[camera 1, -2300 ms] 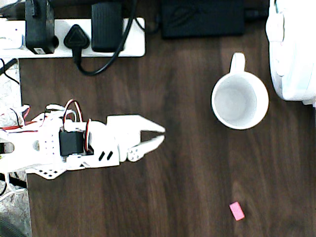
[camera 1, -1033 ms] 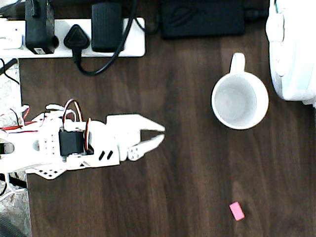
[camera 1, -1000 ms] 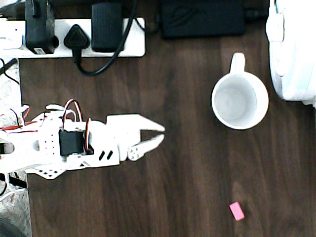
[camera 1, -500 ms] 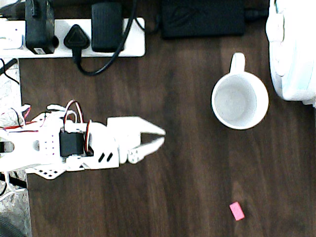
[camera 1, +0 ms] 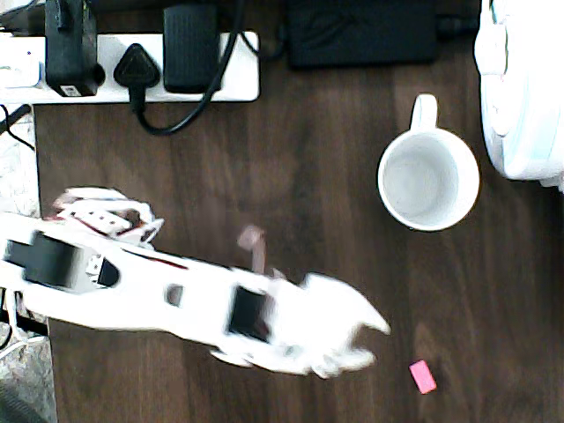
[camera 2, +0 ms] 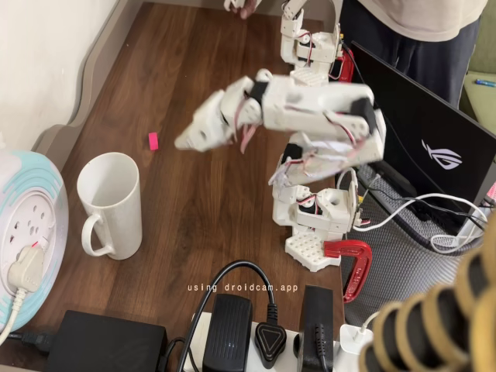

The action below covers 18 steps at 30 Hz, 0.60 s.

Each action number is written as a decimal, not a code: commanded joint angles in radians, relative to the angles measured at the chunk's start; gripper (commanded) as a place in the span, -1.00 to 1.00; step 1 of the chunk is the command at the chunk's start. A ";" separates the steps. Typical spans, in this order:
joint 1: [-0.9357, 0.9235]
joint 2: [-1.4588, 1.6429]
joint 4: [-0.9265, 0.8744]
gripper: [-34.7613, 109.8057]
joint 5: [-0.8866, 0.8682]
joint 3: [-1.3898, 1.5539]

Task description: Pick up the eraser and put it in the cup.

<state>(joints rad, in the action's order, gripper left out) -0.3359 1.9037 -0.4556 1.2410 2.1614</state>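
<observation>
The eraser (camera 1: 423,376) is a tiny pink block lying flat on the dark wooden table near the front edge of the overhead view; in the fixed view the eraser (camera 2: 153,140) lies beyond the cup. The cup (camera 1: 428,181), a white mug with its handle pointing up in the picture, stands upright with nothing inside; it also shows as the cup (camera 2: 110,205). My white gripper (camera 1: 378,345) is motion-blurred, just left of and slightly above the eraser, apart from it. Its fingers stand slightly apart and hold nothing. In the fixed view the gripper (camera 2: 183,142) hovers above the table.
A white power strip (camera 1: 132,66) with black plugs and a black power brick (camera 1: 361,35) line the far edge. A white-and-pale-blue appliance (camera 1: 520,88) stands right of the cup. The arm's base with a red clamp (camera 2: 349,267) sits beside a black screen (camera 2: 434,132); a person stands behind.
The arm has swung out and stretched across the table, carrying the gripper from the left-middle to beside the eraser. Eraser and cup have not moved.
</observation>
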 commanded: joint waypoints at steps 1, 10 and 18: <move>-0.023 -0.187 -0.034 -0.30 -0.021 -0.201; -0.038 -0.492 -0.236 -0.30 -0.133 -0.549; -0.083 -0.650 -0.371 -0.30 -0.192 -0.723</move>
<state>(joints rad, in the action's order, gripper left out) -0.3942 1.2425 -0.7578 1.0508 1.5033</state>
